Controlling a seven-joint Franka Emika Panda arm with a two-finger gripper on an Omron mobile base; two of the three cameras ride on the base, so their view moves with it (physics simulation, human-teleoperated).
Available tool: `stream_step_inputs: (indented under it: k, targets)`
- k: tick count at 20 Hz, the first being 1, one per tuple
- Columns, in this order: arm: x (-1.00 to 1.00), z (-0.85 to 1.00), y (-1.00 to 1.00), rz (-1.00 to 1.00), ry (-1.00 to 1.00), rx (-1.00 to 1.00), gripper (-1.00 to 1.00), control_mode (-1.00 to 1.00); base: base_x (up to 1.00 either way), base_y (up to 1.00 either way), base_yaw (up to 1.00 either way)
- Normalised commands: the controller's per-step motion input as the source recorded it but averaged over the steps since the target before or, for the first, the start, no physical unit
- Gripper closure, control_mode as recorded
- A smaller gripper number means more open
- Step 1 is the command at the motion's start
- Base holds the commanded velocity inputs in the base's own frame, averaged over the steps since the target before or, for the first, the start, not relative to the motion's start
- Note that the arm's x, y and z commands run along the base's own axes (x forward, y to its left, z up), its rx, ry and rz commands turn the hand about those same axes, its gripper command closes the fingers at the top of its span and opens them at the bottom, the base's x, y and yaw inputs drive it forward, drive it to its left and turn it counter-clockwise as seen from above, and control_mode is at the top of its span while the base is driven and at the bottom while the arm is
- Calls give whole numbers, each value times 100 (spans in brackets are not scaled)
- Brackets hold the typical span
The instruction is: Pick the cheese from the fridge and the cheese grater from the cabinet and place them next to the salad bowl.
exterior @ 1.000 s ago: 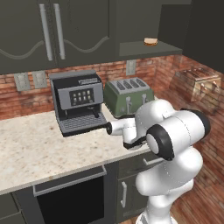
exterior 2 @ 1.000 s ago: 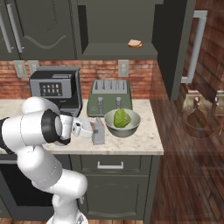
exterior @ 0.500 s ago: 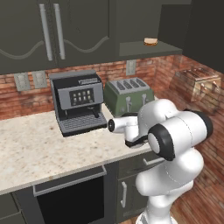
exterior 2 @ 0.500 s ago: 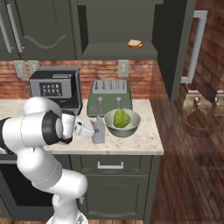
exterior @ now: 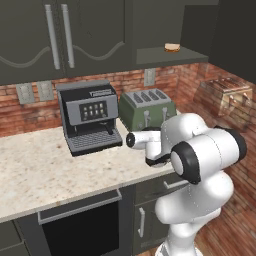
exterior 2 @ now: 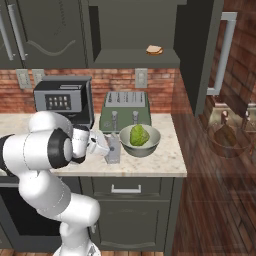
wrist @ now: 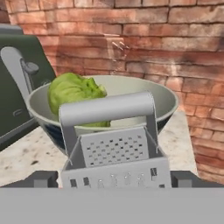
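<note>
The grey cheese grater (wrist: 114, 148) stands upright on the counter, right in front of the salad bowl (wrist: 168, 101), which holds a green lettuce ball (wrist: 72, 91). My gripper (wrist: 114, 178) is open, one fingertip to each side of the grater's base and just clear of it. From the right base view, the grater (exterior 2: 113, 152) sits directly left of the bowl (exterior 2: 150, 146), with the gripper (exterior 2: 106, 148) at its left. The cabinet (exterior: 75, 35) hangs open above the counter. The fridge (exterior 2: 197, 65) is out of view. The cheese is out of view.
A green toaster (exterior 2: 125, 112) stands against the brick wall behind the bowl, and a coffee machine (exterior: 90, 115) stands to its left. A flat tan bread-like piece (exterior 2: 154, 49) lies in the open cabinet above. The counter's right end (exterior 2: 179, 165) is just beyond the bowl.
The fingers have spread apart and let go of the grater, which stays in place beside the bowl. The arm has barely moved.
</note>
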Motion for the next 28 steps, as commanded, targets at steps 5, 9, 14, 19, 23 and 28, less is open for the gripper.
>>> stream_step_inputs:
  k: [5, 9, 14, 19, 23, 28]
  targets:
    - [0, -14, 2, 0, -6, 5, -100, -100, 0, 0, 0]
    - [-8, -2, 18, 0, 0, 0, -100, -100, 0, 0, 0]
    - [-20, 0, 32, 0, 0, 0, -100, -100, 0, 0, 0]
    - [-18, 0, 35, 0, 0, 0, -100, -100, 0, 0, 0]
    - [-13, 0, 26, 0, 0, 0, -100, -100, 0, 0, 0]
    - [-8, 0, 18, 0, 0, 0, -100, -100, 0, 0, 0]
